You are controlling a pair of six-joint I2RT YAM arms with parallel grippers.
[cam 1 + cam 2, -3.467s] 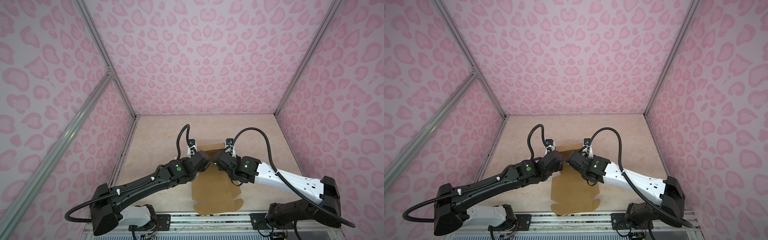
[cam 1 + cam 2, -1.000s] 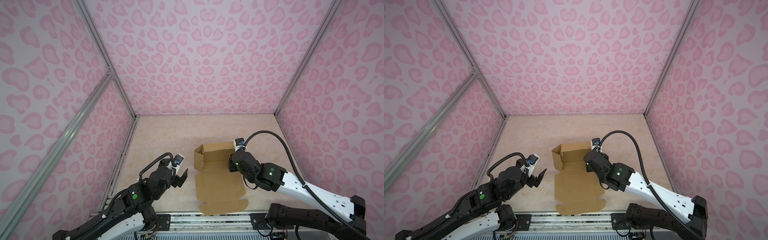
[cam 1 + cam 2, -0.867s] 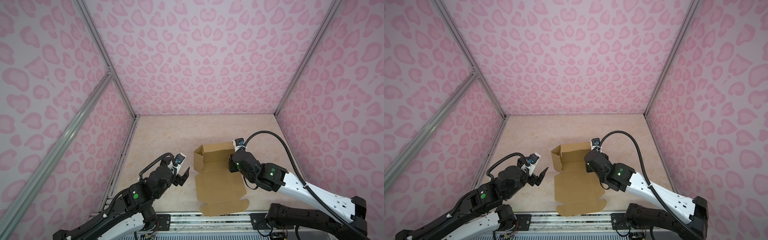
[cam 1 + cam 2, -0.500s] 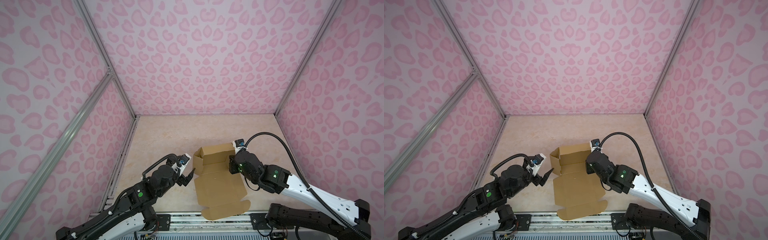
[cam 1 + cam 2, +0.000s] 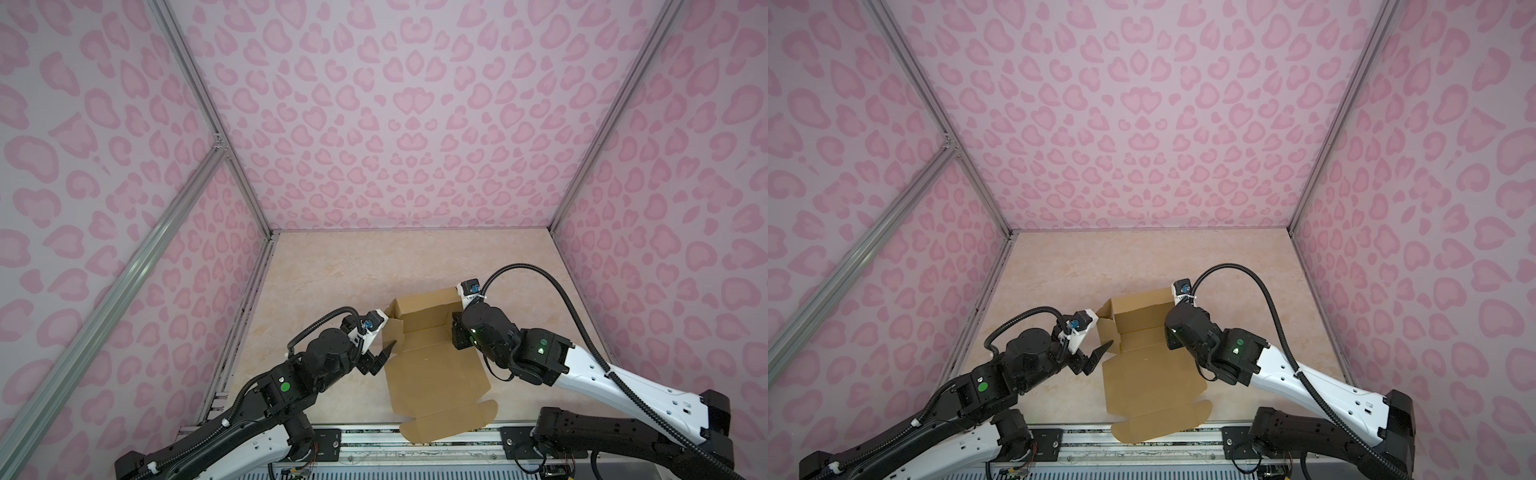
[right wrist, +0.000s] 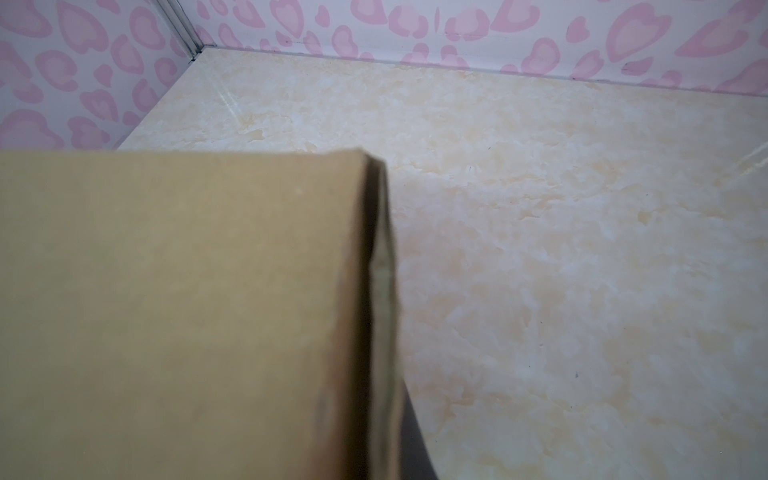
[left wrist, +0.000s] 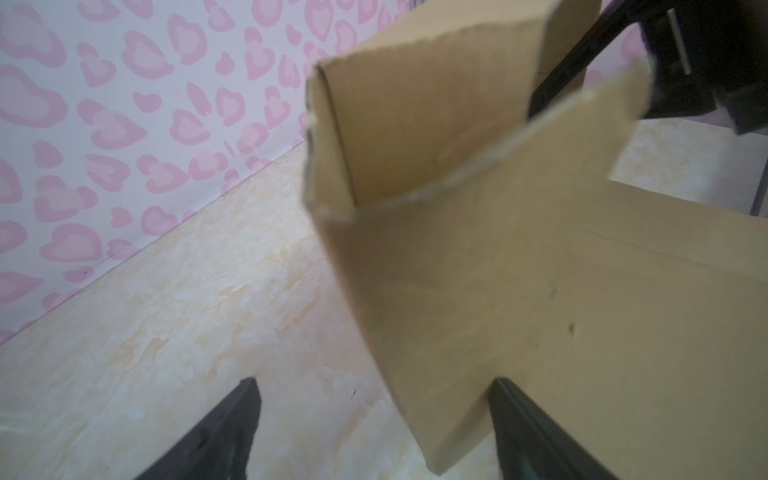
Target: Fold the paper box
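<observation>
Possibly the wide-open left jaws, straddling a flap (image 7: 415,311) of the paper box (image 5: 432,370), could crease it crookedly while the right jaws pinch its opposite wall.

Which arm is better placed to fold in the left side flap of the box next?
Left. The open left gripper has the standing left flap of the paper box between its fingers; the right gripper is shut on the opposite wall.
</observation>
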